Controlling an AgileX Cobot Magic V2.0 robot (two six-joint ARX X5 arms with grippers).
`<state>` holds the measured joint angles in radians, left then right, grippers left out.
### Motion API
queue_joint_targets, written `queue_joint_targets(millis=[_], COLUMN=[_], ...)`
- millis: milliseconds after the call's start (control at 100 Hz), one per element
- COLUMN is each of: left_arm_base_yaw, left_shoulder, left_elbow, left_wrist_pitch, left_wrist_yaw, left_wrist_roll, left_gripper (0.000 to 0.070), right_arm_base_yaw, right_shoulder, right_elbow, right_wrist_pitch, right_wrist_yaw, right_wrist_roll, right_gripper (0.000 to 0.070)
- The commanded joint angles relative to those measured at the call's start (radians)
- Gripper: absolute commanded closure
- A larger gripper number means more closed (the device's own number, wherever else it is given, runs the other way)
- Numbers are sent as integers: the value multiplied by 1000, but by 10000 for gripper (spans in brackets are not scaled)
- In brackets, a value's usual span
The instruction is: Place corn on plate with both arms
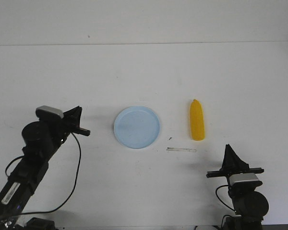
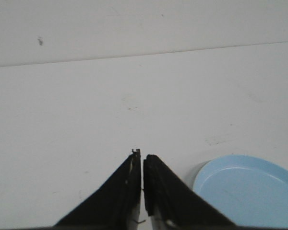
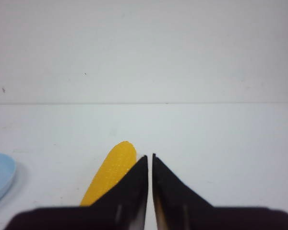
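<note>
The yellow corn (image 1: 197,120) lies lengthwise on the white table, right of the pale blue plate (image 1: 137,127), tapered end pointing away from me. My right gripper (image 1: 228,152) sits near the front edge, in front of the corn's near end and apart from it, jaws shut and empty; its wrist view shows the corn (image 3: 111,171) beside the right gripper (image 3: 150,157) and a sliver of the plate (image 3: 1,176). My left gripper (image 1: 79,111) hovers left of the plate, shut on nothing. In the left wrist view the left gripper (image 2: 142,154) points past the plate (image 2: 247,191).
A thin pale strip (image 1: 181,150) and a small dark speck (image 1: 170,138) lie on the table between plate and right arm. The table's far edge (image 1: 144,44) meets a white wall. Black cables (image 1: 77,167) trail from the left arm.
</note>
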<state>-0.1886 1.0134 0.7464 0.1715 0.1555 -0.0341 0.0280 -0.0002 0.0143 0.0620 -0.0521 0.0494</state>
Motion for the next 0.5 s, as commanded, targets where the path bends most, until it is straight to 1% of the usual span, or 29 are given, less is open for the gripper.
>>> queue_joint_targets(millis=[0,240,360,490], left_arm_base_yaw=[31,144,172,183], left_shoulder=[-59,-316,-453,-598], left_elbow=[-42,-250,-338,-394], left_wrist_pitch=[10,10,9,-10], left_wrist_yaw=[-2,-3,-3,-3], left_wrist_roll=[43,42,42,42], left_gripper=[699,699,699,699], right_arm_base_yaw=[2,2,2,2], right_shoulder=[1,1,1,1], right_elbow=[-2,-2,-2,-2], right_wrist_pitch=[11,11,11,11], right_wrist_yaw=[0,0,0,0], right_wrist_roll=[2,2,2,2], right_gripper=[685,685,685,685])
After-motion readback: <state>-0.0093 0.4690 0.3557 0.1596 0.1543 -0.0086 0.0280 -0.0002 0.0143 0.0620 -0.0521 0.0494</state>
